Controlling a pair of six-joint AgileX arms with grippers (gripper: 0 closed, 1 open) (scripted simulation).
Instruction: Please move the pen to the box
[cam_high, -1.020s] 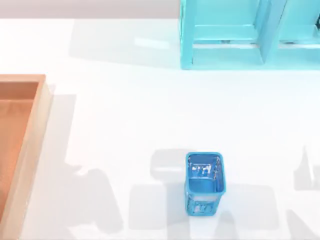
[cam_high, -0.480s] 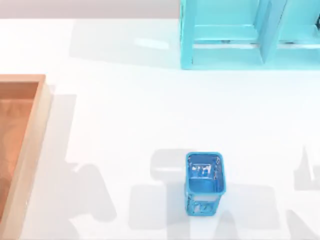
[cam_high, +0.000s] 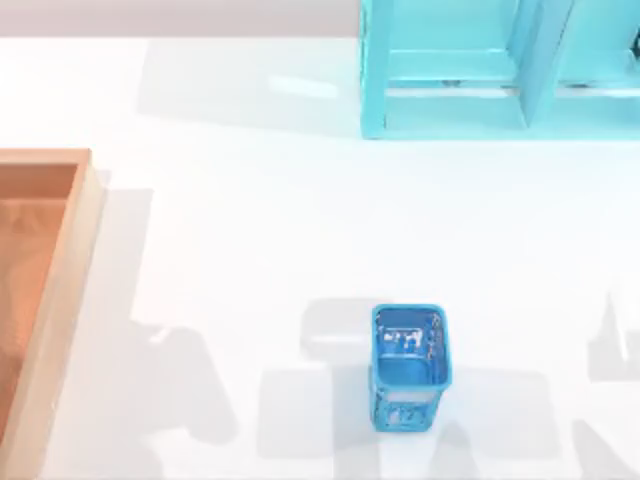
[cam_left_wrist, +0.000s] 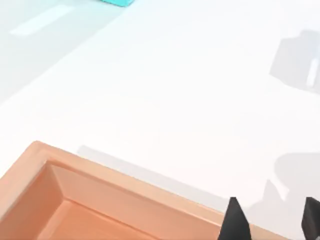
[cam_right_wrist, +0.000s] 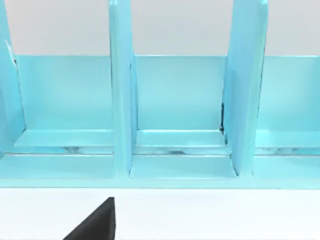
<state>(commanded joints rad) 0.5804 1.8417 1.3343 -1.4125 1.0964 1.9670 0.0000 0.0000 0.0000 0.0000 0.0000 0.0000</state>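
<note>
The left pincer (cam_left_wrist: 270, 220) hangs over the wooden box (cam_high: 40, 300) at the counter's (cam_high: 260, 230) nine o'clock edge, fingertips spread and empty. How the right pincer (cam_right_wrist: 95, 222) stands, I cannot tell; it faces the cyan shelf unit (cam_right_wrist: 170, 115).

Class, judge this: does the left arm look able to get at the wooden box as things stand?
Probably yes: the left end effector hangs open right beside the wooden box at its rim, with nothing between them.

Top camera is looking straight down on the table (cam_high: 250, 230). Left wrist camera is hovering close over the box (cam_left_wrist: 125, 197) corner — shared with top. Right wrist camera is facing the cyan shelf unit (cam_right_wrist: 170, 115) — shared too.
</note>
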